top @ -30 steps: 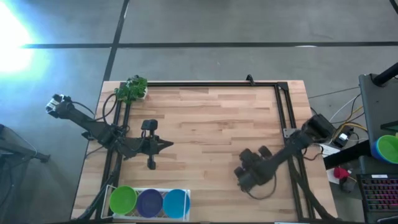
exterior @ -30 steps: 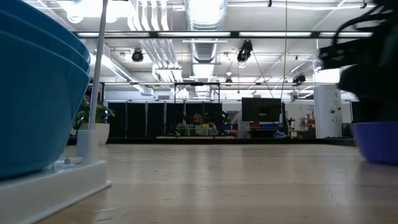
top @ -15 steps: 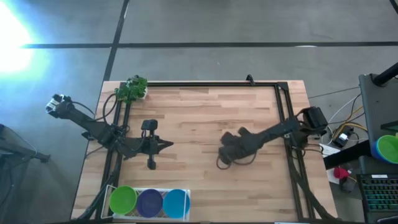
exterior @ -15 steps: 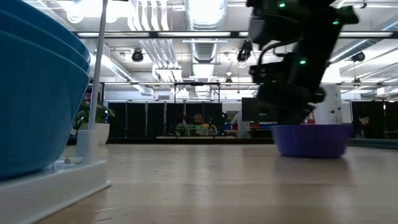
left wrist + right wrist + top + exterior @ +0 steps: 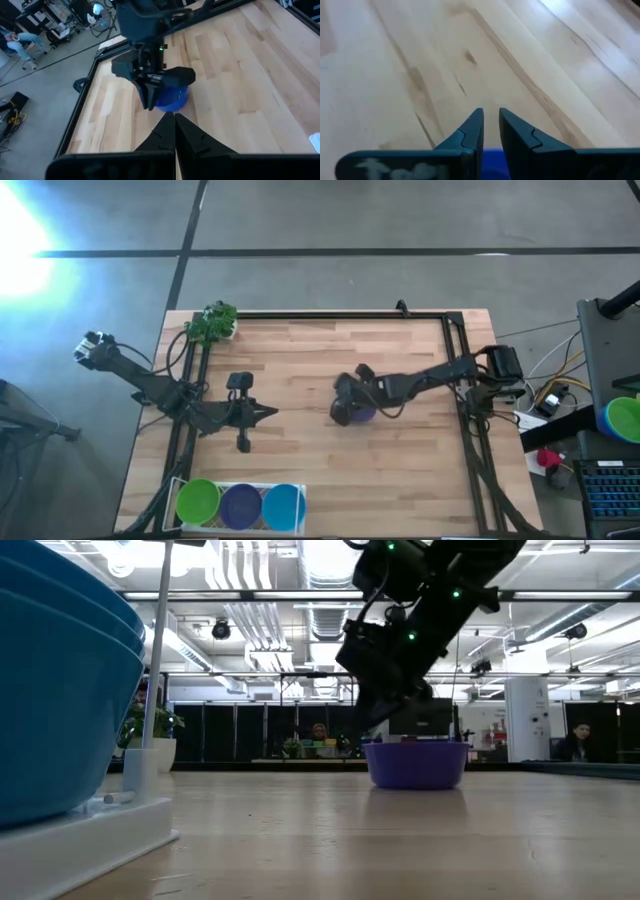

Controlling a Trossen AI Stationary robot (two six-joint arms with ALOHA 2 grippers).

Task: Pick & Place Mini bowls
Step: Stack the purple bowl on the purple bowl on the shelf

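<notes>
R gripper [image 5: 347,412] has swept across to mid-table, jaws narrow, pinching the purple bowl [image 5: 415,763] by its rim; bowl sits on the wood, well right of tray [image 5: 297,523]. Delivery halfway, prob. L gripper [image 5: 268,413] shut, idle.

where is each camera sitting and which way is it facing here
High view: above the table, looking straight down; both arms show, right gripper over the purple bowl, left gripper idle.
Low view: at tabletop height, looking level into the room; right arm over the purple bowl, blue bowl stack close.
Left wrist view: on the left arm, facing the right gripper; own shut fingers below.
Right wrist view: looks down at bare wood; own fingers astride the bowl's rim.
Shared: three views show the purple bowl.
</notes>
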